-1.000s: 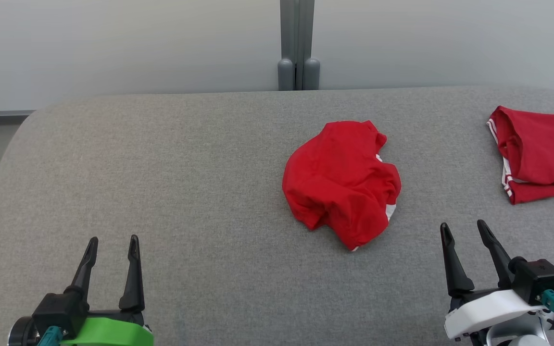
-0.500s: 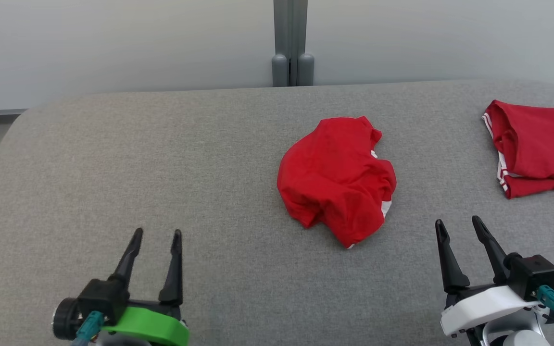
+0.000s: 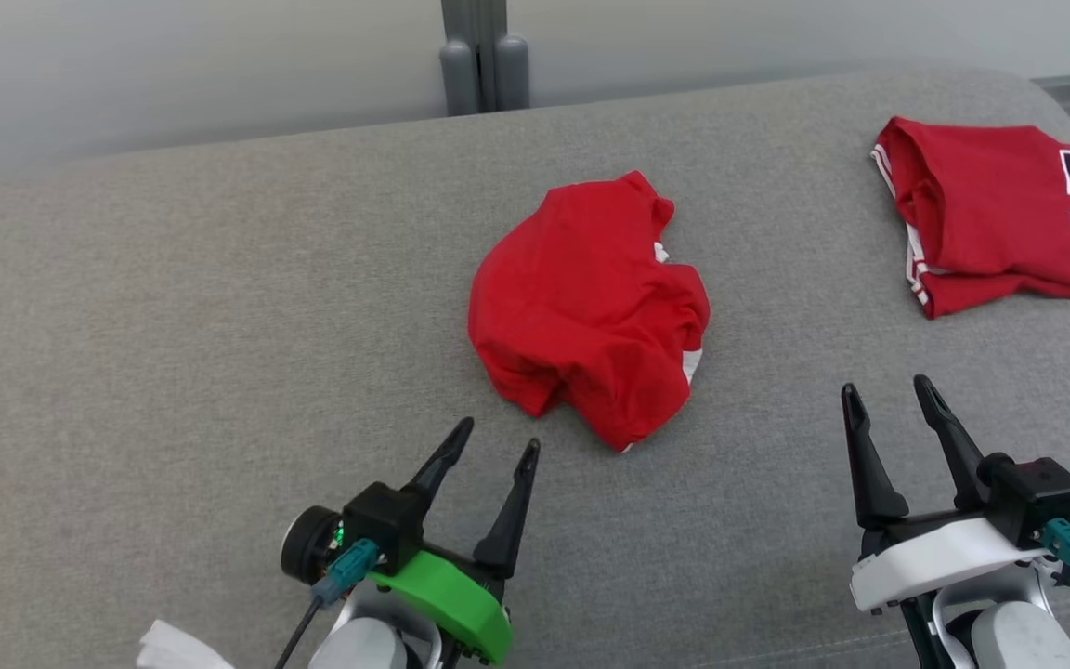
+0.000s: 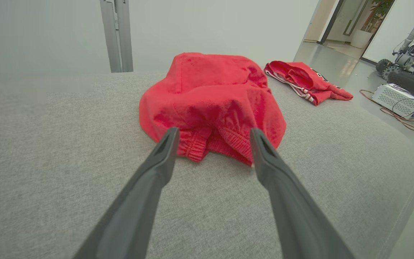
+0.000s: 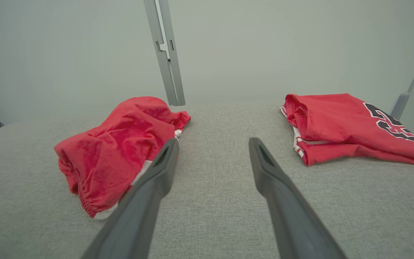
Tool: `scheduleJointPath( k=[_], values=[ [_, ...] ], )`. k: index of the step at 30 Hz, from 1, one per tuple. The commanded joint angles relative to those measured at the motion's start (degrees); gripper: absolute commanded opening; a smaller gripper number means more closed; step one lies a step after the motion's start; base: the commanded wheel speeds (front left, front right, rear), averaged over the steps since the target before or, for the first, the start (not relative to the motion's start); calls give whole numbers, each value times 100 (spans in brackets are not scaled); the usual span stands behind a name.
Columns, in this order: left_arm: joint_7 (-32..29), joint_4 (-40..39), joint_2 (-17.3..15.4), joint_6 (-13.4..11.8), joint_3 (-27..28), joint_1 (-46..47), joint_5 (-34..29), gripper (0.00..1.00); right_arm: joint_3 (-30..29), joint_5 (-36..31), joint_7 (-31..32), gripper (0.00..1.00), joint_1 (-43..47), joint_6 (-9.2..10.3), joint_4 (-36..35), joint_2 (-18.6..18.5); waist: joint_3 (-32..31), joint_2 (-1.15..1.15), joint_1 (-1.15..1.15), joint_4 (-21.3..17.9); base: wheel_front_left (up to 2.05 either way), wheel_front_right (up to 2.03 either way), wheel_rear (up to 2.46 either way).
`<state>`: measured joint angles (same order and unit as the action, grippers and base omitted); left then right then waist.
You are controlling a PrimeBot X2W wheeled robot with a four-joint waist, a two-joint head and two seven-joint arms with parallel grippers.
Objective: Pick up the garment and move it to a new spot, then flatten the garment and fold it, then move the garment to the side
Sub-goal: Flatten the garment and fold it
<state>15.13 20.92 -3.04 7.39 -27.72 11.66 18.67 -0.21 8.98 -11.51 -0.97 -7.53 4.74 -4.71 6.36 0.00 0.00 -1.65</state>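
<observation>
From the head view, the crumpled red garment [image 3: 586, 307] lies heaped near the middle of the grey padded surface [image 3: 173, 307]. Its longer run goes roughly from the far side toward the robot and ends in a near corner. The left gripper [image 3: 499, 435] sits just short of that near edge with its fingers spread wide and empty, angled up and to the right at the heap. The right gripper [image 3: 883, 386] is equally wide and empty, well apart on the right, between the heap and a numbered red jersey [image 3: 990, 204] lying at the far right. In the left wrist view the garment [image 4: 210, 97] is dead ahead, with a gathered hem [image 4: 225, 142] framed between the two fingertips, probably not yet touched, though the angle makes that hard to judge. In the right wrist view the garment [image 5: 117, 147] lies off to the left of the fingers and the jersey [image 5: 340, 122] off to the right, with bare surface straight ahead. The left arm is plainly the nearer one for the pick.
</observation>
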Motion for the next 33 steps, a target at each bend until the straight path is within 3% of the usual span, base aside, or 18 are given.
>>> scheduleJointPath(
  k=[1,12,23,24,25,27,33],
  values=[
    [-2,134,-11,14,-140,195,114,100,20,17,-46,100,-114,10,-2,1,329,0,0,-338,0,0,0],
    [-2,1230,-1,16,-980,984,686,100,9,19,-178,100,-393,10,60,65,866,0,0,-823,0,0,0],
    [-2,1685,3,16,-1612,1691,1154,100,92,28,-279,100,-592,11,199,109,1099,0,0,-1073,0,0,0],
    [-2,1636,2,16,-1588,1760,1193,96,88,19,-286,100,-604,10,203,108,1102,0,0,-1081,0,0,0],
    [-2,1593,1,14,-1556,1800,1212,54,81,14,-290,100,-609,10,207,113,1100,0,0,-1084,0,0,0],
    [-2,1511,0,-27,-1495,1848,1224,0,51,4,-303,100,-606,10,215,120,1089,0,0,-1069,0,0,0],
    [-2,1122,1,-146,-1004,1776,1030,0,-37,-18,-327,100,-519,10,260,127,956,0,0,-876,0,0,0]
  ],
)
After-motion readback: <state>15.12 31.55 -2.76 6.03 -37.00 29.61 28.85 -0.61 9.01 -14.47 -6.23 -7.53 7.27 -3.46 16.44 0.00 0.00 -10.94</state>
